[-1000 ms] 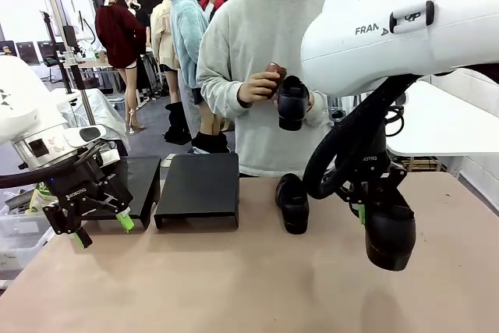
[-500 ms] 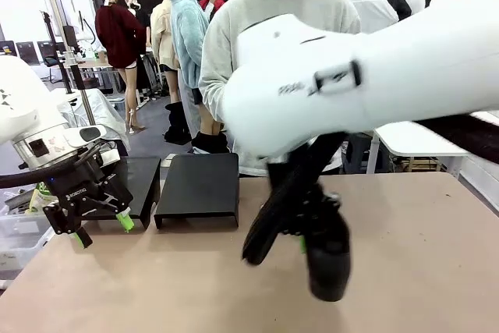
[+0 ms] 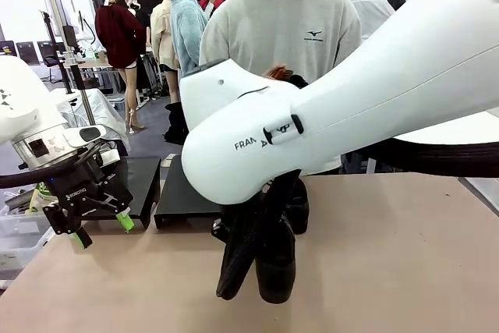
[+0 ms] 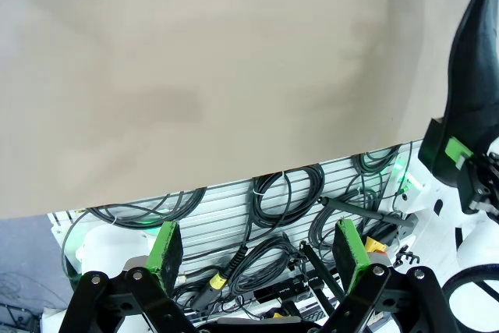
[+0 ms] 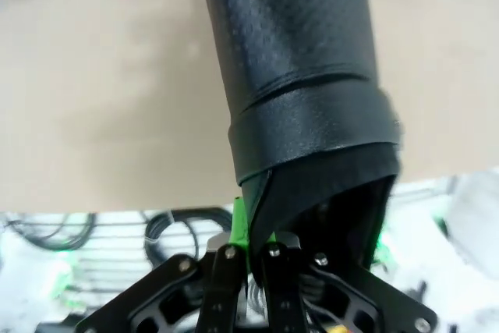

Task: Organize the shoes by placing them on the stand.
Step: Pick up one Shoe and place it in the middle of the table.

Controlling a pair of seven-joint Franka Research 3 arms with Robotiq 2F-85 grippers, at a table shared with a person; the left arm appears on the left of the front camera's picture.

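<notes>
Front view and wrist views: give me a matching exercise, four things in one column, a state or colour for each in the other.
1. left gripper
2. right gripper
3. stand
4. table

A. low black platform
B. shut on a shoe
C. beige
D. open, holding nothing

Pairs: 1-D, 2-B, 3-A, 4-C.

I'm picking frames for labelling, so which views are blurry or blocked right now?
Front view: the right arm looms close, sharp-edged, hiding part of the stand; the shoe it holds is dark but clear. Right wrist view: the shoe's grain is crisp above the shut right tool, background soft. Left wrist view: sharp and evenly lit around the open left tool.
</notes>
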